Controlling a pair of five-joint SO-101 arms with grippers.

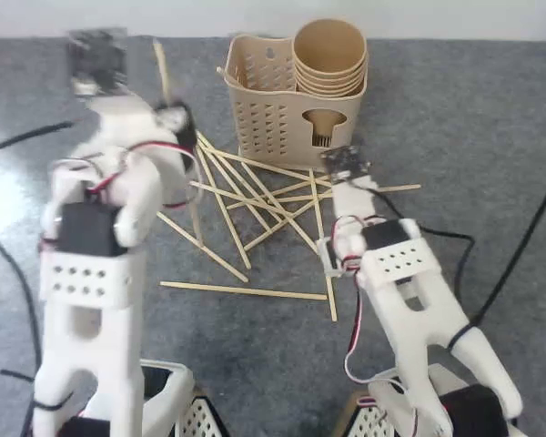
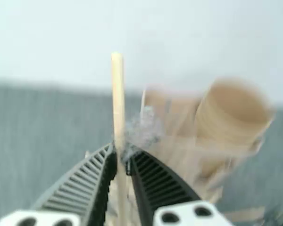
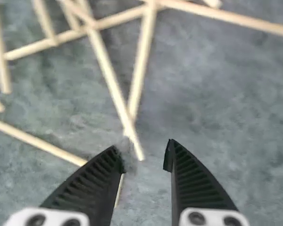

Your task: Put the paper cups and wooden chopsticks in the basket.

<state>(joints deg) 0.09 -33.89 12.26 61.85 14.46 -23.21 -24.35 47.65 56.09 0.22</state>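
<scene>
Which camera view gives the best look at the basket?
The high view: the basket stands whole, with the stacked paper cups inside. The left wrist view gives a blurred part of it behind the chopstick in the left claw; the right wrist view looks at loose chopsticks.

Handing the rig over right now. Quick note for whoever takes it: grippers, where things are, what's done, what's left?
Left gripper: shut on one chopstick, held upright, raised beside the basket.
Right gripper: open, low over the loose chopsticks on the grey table, holding nothing.
Done: paper cups are stacked in the basket.
Left: drop the held chopstick in, then collect the loose chopsticks scattered in front of the basket. Cannot tell whether any are in the basket yet.
</scene>
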